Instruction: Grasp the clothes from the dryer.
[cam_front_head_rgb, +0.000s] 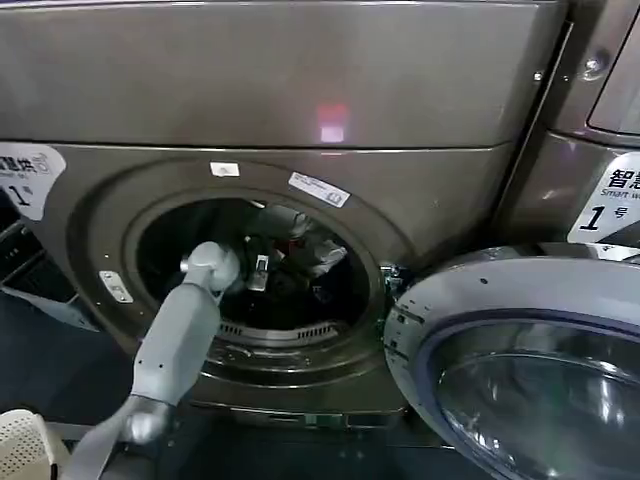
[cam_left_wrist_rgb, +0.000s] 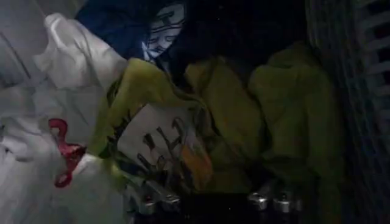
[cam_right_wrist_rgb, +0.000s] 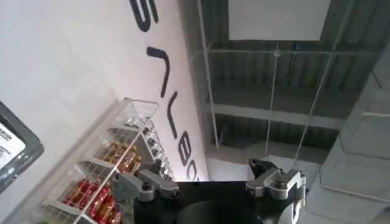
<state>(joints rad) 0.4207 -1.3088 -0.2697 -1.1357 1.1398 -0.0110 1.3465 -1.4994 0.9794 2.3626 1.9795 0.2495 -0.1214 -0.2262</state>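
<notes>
1. Door stage done: dryer (cam_front_head_rgb: 300, 120) stands with its round door (cam_front_head_rgb: 520, 370) swung wide to the robot's right, porthole clear.
2. Reach stage done, by the look of it: left arm passed through the porthole, left claw (cam_front_head_rgb: 262, 272) deep inside the drum, among the clothes (cam_front_head_rgb: 300, 250).
3. Grasp itself judged not yet made: in the left wrist view, left claw (cam_left_wrist_rgb: 210, 199) spread wide, two metal fingertips (cam_left_wrist_rgb: 149, 199) well apart, poised just above the heap, nothing pinched between them.
4. Left to do: close on a garment, draw it out through the porthole. No garment outside the drum so far.
5. Where the clothes lie: heaped on the drum floor, white cloth (cam_left_wrist_rgb: 42, 140) with a red mark to one side, a yellow-green printed garment (cam_left_wrist_rgb: 164, 134) nearest the fingertips, more yellow-green cloth (cam_left_wrist_rgb: 286, 103) beyond, a dark blue piece (cam_left_wrist_rgb: 122, 24) at the back.
6. Count of garments: at least four, maybe more; folds too tangled to separate with certainty.
7. Count of machines: two, the open dryer plus a neighbour (cam_front_head_rgb: 600, 130) on the robot's right, door shut.
8. Count of claws: two. Right claw (cam_right_wrist_rgb: 210, 185) parked away from the dryer, aimed up toward wall and ceiling, fingers apart, empty.
9. One pale perforated basket (cam_front_head_rgb: 25, 445) at the lower left corner of the head view.
</notes>
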